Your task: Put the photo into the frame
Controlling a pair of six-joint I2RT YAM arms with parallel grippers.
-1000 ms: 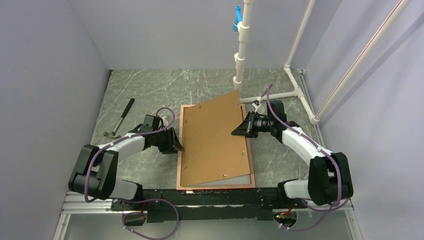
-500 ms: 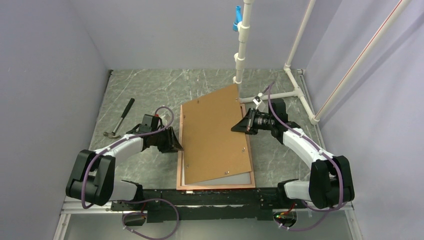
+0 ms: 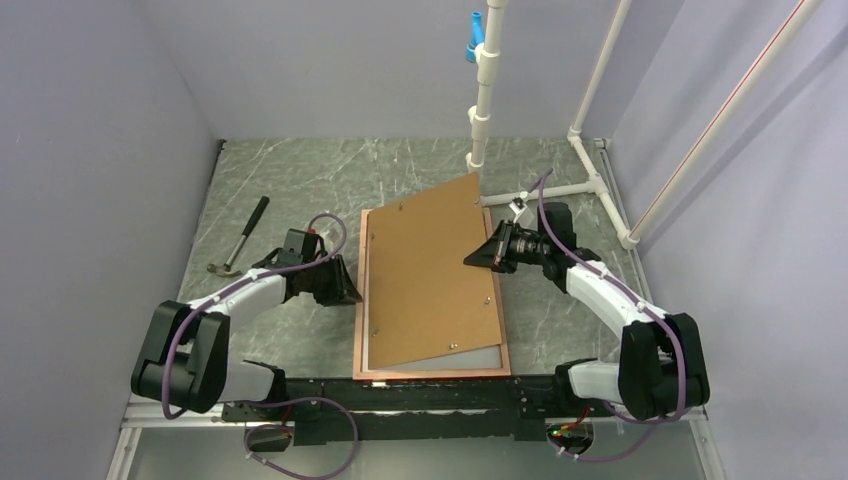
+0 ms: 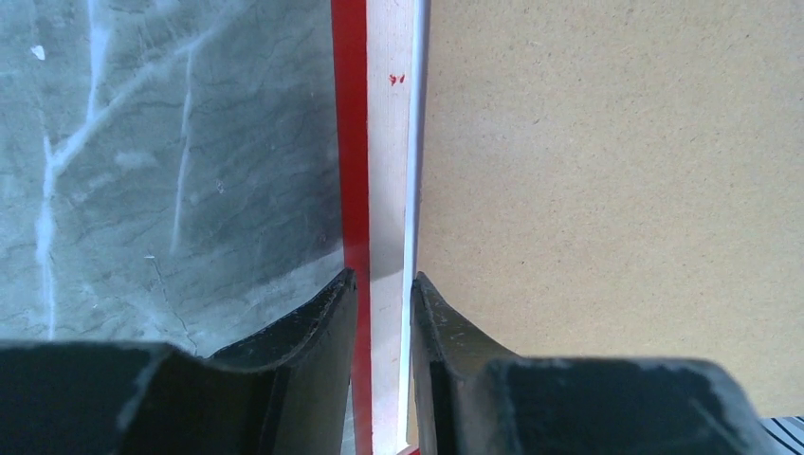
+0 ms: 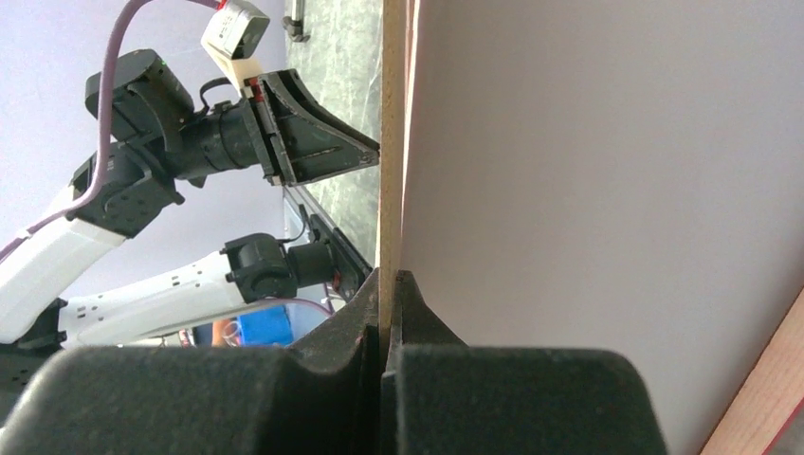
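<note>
Left arm: it reaches in low from the left, forearm just above the worktop (image 3: 300, 175). The left tool (image 4: 379, 284) is at the left rail of the frame (image 3: 430, 375), about halfway along.
Left tool: its fingers (image 4: 313, 332) stand a little apart, one on each side of that rail. One is against the red outer face, the other by a thin white edge. Both sit right up against the rail, but I cannot tell whether they are pinching it.
Right arm: it bends in from the right with the wrist turned sideways. The right tool (image 5: 387, 280) is at the right edge of the brown backing board (image 3: 430, 270).
Right tool: the fingers are pressed together on the board's thin edge and hold that side up off the frame.
Change: a second ago the board lay skewed, with its far left corner at the frame's left rail. Now it lies much the same, and its left edge runs along the frame's left rail. Its far right corner pokes out past the far rail, as it did before. The left elbow has shifted a touch outward, while the right tool keeps its place on the board.
Frame: it lies flat on the worktop between the two arms, copper-orange back facing up.
In the frame: the photo (image 3: 475, 360) lies white back up. Only a pale strip of it shows along the near rail, and the board covers the rest.
On the frame: the board is tilted, its left edge down at the rail and its right side raised.
Elsewhere: a hammer (image 3: 240, 238) lies on the worktop to the left, well apart from the frame. A white pipe stand (image 3: 480, 110) rises at the far side.
</note>
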